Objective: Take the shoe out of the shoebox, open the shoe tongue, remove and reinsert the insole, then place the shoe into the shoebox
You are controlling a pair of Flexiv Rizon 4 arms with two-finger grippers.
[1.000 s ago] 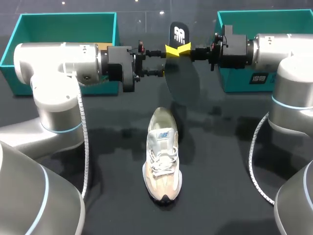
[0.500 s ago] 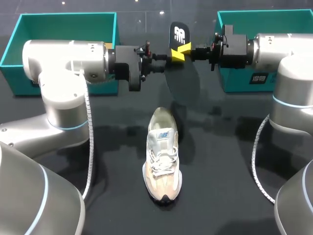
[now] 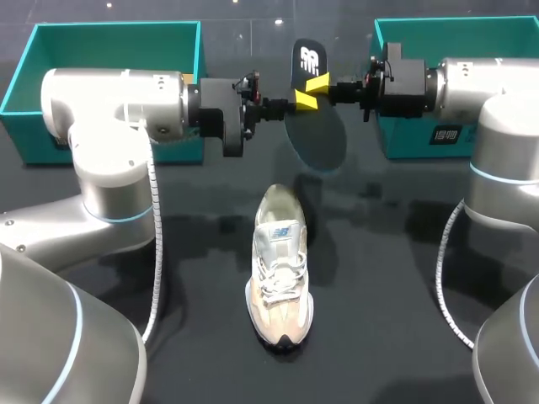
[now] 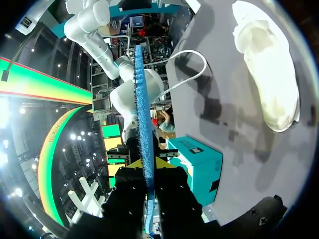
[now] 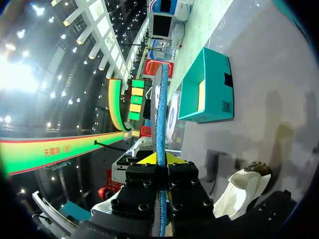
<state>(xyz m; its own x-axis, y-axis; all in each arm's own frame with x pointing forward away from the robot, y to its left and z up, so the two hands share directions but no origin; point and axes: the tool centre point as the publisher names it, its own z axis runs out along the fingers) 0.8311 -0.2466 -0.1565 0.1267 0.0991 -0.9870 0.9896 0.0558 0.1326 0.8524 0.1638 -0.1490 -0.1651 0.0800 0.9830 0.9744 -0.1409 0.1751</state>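
A dark insole [image 3: 318,135] hangs upright in the air above the table's far middle. My left gripper [image 3: 301,101] and my right gripper [image 3: 318,84] meet at its upper part from opposite sides, each shut on it. The left wrist view shows the insole's blue edge [image 4: 141,99] running out from between the left gripper's [image 4: 148,167] closed fingers. The insole [image 5: 160,114] stands the same way in the right gripper [image 5: 160,160]. The beige and white shoe [image 3: 280,265] lies on the table below, toe toward the front, apart from both grippers.
A teal shoebox [image 3: 50,50] stands at the back left behind my left arm. A second teal box [image 3: 404,135] stands at the back right under my right arm. Dark table surface surrounds the shoe.
My left arm has moved right to the insole and its fingers have closed on it. The right gripper has kept its hold and place. The shoe has not moved.
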